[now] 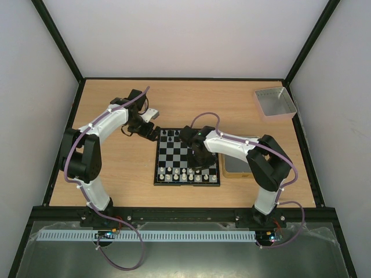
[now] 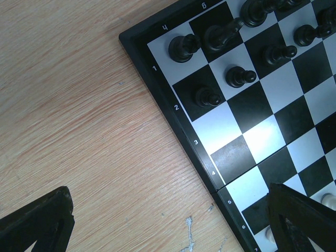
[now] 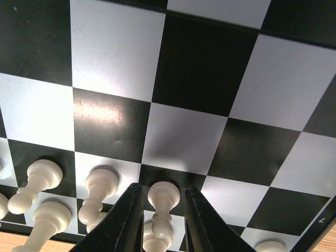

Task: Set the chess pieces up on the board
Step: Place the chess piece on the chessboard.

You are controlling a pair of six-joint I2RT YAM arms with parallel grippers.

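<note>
On the board's [image 1: 186, 183] near rows, a white piece [image 3: 163, 202] stands between your right gripper's [image 3: 163, 190] narrowed jaws, contact unclear, probably being seated on its square. Your left gripper [image 2: 169, 190] hovers with jaws spread near the black pieces [image 2: 233, 77], seemingly awaiting its turn.

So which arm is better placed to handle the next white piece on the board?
Right. The right end effector flanks a standing cream-white piece, one finger on either side. The left end effector hangs open over the bare table, off the board by the black pieces' corner.
</note>
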